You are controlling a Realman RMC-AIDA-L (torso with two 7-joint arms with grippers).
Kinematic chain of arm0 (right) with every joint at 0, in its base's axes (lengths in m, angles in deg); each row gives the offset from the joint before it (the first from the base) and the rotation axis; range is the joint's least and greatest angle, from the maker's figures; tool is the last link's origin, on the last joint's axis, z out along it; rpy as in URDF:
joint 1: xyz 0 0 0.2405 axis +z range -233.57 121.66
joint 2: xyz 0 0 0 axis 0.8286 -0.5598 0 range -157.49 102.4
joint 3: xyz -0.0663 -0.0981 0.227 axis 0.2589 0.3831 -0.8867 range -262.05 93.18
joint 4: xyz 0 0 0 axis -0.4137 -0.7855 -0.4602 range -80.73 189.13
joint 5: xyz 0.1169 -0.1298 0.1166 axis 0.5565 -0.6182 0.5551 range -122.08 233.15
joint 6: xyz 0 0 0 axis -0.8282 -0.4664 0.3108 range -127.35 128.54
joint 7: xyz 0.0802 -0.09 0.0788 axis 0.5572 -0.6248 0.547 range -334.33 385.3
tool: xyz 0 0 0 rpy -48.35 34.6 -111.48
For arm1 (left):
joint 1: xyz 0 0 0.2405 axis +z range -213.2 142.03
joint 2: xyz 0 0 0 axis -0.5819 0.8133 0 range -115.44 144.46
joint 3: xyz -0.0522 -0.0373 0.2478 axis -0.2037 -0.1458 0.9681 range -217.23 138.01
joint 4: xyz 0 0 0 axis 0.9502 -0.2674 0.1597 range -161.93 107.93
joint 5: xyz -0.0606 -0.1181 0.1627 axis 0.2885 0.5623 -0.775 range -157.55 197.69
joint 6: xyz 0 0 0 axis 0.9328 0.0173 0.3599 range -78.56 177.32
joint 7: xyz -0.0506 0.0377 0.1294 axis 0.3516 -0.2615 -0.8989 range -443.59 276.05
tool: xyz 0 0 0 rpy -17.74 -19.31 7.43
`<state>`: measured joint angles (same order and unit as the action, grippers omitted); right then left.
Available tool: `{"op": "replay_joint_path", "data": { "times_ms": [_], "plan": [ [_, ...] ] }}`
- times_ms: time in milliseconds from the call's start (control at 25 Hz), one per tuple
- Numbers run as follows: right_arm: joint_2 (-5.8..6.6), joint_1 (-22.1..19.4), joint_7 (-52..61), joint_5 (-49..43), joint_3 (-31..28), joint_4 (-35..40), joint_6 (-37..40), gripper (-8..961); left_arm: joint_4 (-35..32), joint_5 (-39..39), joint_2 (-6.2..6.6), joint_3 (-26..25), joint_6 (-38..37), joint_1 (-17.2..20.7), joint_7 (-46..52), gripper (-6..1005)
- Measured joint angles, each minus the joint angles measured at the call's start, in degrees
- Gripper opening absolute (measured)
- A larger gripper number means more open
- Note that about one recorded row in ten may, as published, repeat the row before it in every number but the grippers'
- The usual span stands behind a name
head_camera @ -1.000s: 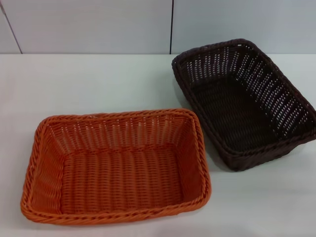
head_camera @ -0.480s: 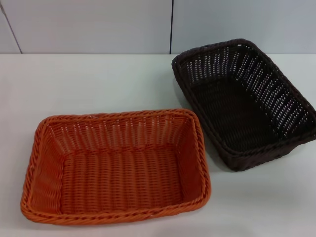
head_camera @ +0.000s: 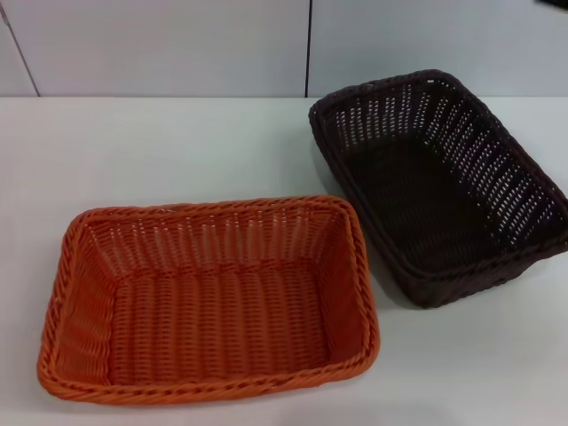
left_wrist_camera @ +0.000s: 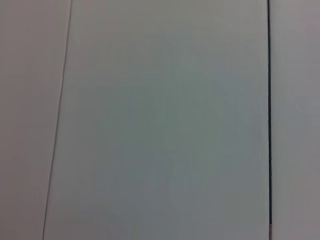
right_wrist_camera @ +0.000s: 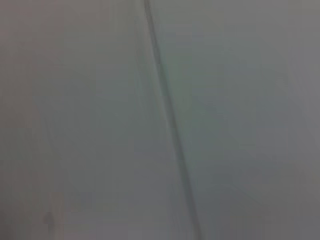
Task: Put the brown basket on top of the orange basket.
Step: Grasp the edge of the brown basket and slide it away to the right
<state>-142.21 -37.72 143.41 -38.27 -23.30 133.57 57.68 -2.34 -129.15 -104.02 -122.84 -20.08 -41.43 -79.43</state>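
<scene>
We are looking down on a white table (head_camera: pixel 177 151) that is filling most of the head view, with a pale panelled wall (head_camera: pixel 160 44) running along its far edge. The orange basket (head_camera: pixel 209 297) is sitting on the table toward the near edge and the left side, open side up, its long sides running roughly along that near edge. The brown basket (head_camera: pixel 439 182) is resting on the table toward the far right corner, also open side up and turned at an angle, so that one short end is pointing at the far edge and the other at the right edge. The two baskets are lying near each other but apart, a strip of bare table showing between the orange one's far right corner and the brown one's nearest long side. The brown basket is not stacked on the orange one. Neither the left gripper nor the right gripper is showing anywhere, so we cannot tell whether their claws are apart or together; both wrist views are showing only pale panels with dark seams.
</scene>
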Motion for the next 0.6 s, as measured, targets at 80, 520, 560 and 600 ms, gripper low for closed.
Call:
{"op": "replay_joint_path", "data": {
  "times_ms": [80,520,560,600],
  "plan": [
    [1.78,4.0,9.8,-9.5,-3.4,1.3,9.5,822,-0.6,0.3,0.0,0.0,0.0,-0.1,1.0,786],
    [8.51,13.3,14.5,-20.5,-15.0,-0.2,41.3,821,-1.7,0.5,0.06,-0.1,0.4,-0.7,1.6,786],
    [9.47,15.7,12.7,-25.0,-15.1,-0.2,47.8,821,-1.7,0.7,0.06,-0.2,1.4,-1.3,1.6,786],
    [9.47,15.7,12.7,-25.0,-15.1,-0.2,47.8,821,-1.7,0.7,0.06,-0.2,1.4,-1.3,1.6,786]
  ]
}}
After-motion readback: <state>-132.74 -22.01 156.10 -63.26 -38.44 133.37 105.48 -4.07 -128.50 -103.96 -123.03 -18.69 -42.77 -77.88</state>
